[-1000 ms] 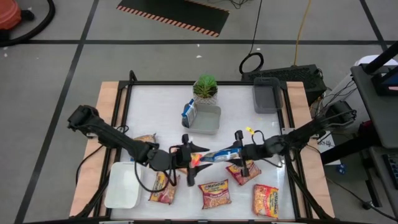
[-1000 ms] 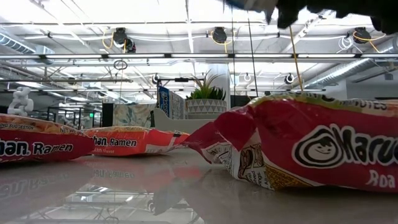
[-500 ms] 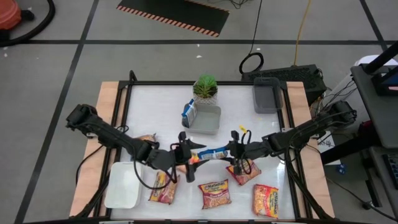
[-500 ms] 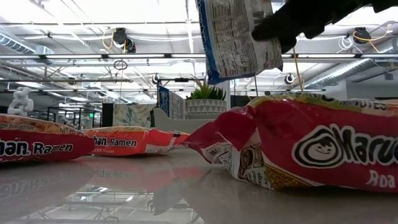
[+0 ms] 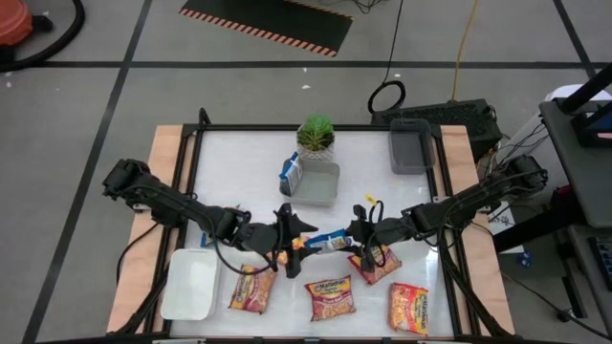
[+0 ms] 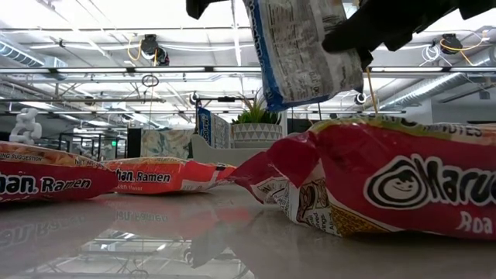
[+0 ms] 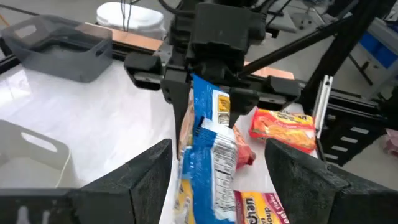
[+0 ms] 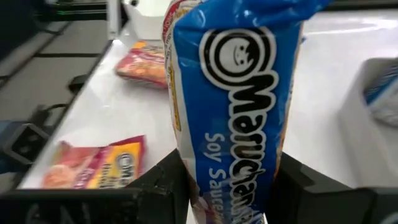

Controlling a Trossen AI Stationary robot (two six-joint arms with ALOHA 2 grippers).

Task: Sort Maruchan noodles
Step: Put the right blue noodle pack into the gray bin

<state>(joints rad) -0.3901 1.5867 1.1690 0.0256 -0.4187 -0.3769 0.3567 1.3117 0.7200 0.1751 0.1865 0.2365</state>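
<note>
Holding blue Maruchan packet point(image 5: 328, 239) aloft, your right gripper point(image 5: 358, 232) clamps one end; left gripper point(image 5: 290, 239), jaws spread, straddles other end. Packet hangs just in front of grey tray point(image 5: 318, 183).

Held packet point(image 8: 233, 99): blue, white lettering, black-and-white logo; packets on the desk point(image 5: 229, 153): red-orange point(image 5: 330, 297) and pink-red with yellow point(image 5: 408, 308); desk white; trays: grey point(image 5: 410, 145), white point(image 5: 190, 284); plant point(image 5: 316, 132) green.

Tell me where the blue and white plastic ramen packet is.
Mid-table in the high view, the blue-and-white plastic ramen packet hangs in the right end effector, near the left end effector.
</note>
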